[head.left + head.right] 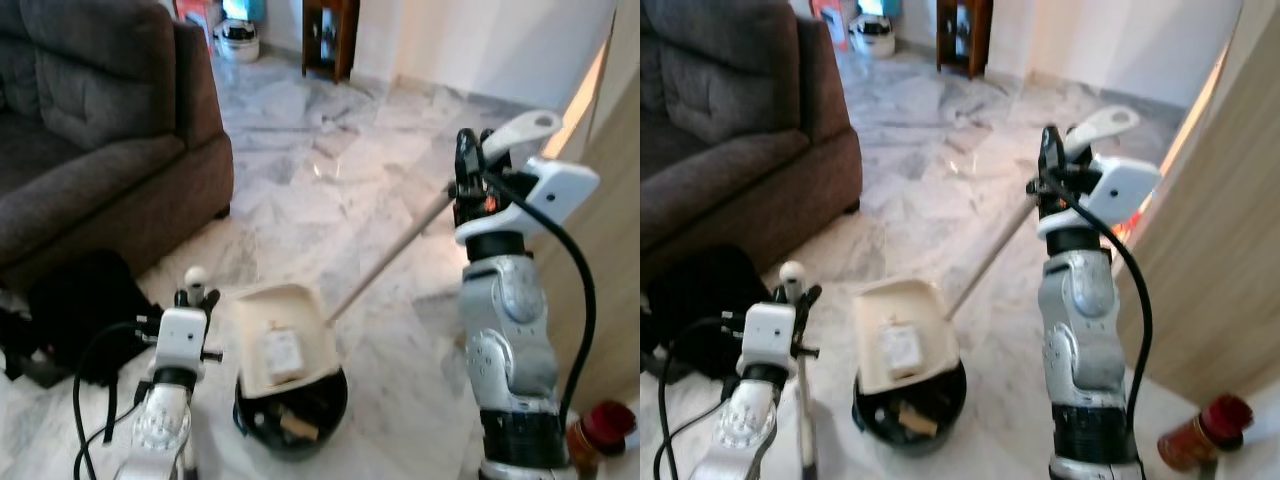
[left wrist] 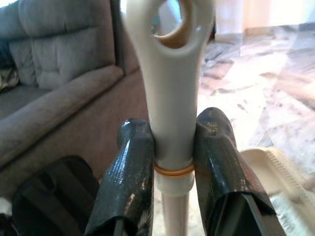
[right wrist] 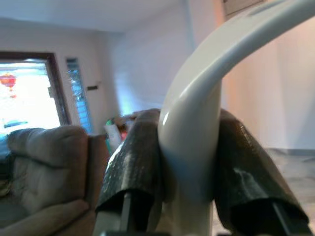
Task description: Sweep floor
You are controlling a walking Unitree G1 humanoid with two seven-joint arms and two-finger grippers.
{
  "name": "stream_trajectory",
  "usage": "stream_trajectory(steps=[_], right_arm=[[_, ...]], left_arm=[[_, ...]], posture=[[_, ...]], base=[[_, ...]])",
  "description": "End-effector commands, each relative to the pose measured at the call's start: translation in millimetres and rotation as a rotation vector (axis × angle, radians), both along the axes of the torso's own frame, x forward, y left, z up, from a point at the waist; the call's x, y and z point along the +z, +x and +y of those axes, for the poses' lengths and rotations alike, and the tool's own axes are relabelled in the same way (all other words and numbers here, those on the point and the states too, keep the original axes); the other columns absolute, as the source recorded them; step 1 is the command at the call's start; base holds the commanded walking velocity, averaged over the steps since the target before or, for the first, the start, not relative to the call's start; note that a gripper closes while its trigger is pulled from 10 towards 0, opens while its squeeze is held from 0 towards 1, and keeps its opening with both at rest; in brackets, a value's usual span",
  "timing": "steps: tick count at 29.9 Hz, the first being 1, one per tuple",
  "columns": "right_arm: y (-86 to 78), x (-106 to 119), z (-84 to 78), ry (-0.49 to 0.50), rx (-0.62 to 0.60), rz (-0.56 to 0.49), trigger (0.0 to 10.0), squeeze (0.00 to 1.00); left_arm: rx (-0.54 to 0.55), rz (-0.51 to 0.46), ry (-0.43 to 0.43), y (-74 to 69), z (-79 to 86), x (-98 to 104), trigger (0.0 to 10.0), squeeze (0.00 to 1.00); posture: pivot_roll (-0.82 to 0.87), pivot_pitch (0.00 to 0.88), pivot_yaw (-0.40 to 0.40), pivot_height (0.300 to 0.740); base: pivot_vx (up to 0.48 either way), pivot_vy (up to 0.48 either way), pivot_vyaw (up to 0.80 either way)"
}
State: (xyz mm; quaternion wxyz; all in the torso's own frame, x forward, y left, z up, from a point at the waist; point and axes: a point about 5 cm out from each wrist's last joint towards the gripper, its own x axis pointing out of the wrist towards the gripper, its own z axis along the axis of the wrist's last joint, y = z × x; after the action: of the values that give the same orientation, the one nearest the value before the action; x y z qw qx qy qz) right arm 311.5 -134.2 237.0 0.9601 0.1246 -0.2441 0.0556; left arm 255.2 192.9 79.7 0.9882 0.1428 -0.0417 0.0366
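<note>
My right gripper (image 1: 468,165) is raised at chest height and shut on the curved white top of a long pole (image 1: 390,255). That pole slants down to a cream dustpan (image 1: 285,340), which is tipped over a black bin (image 1: 290,410). A piece of paper litter (image 1: 282,352) lies in the pan, and more scraps lie in the bin. My left gripper (image 1: 195,290), low on the left, is shut on the white broom handle (image 2: 170,73), which has a hanging hole at its top. Its stick (image 1: 805,420) runs down out of sight. The right wrist view has the black fingers (image 3: 133,162) clamped on the white grip.
A dark grey sofa (image 1: 100,130) fills the left side, with a black bag (image 1: 80,310) on the floor before it. A wooden panel (image 1: 1210,280) stands at the right with a red-capped bottle (image 1: 600,430) at its foot. Marble floor (image 1: 300,170) stretches ahead to a dark cabinet (image 1: 330,35).
</note>
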Motion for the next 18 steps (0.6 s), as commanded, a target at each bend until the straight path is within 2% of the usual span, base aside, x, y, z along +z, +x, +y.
stream_trajectory(steps=[1, 14, 18], right_arm=[[-6.0, 15, 1.3, 0.048, 0.024, -0.081, 10.0, 0.00], [-10.4, 19, 10.9, -0.013, 0.020, -0.112, 10.0, 0.00], [-15.1, 22, 23.6, -0.010, 0.046, -0.131, 10.0, 0.00]], left_arm=[[-0.018, -0.055, 0.008, 1.8, -3.2, 9, 10.0, 0.00], [-0.028, -0.050, -0.002, -4.6, -3.9, 6, 10.0, 0.00], [-0.030, -0.053, 0.000, -3.4, -4.2, 7, 10.0, 0.00]], posture=[[0.14, 0.060, -0.009, 0.740], [0.13, 0.070, -0.006, 0.740], [0.13, 0.066, -0.005, 0.740]], base=[[0.000, 0.000, 0.00], [0.000, 0.000, 0.00], [0.000, 0.000, 0.00]])
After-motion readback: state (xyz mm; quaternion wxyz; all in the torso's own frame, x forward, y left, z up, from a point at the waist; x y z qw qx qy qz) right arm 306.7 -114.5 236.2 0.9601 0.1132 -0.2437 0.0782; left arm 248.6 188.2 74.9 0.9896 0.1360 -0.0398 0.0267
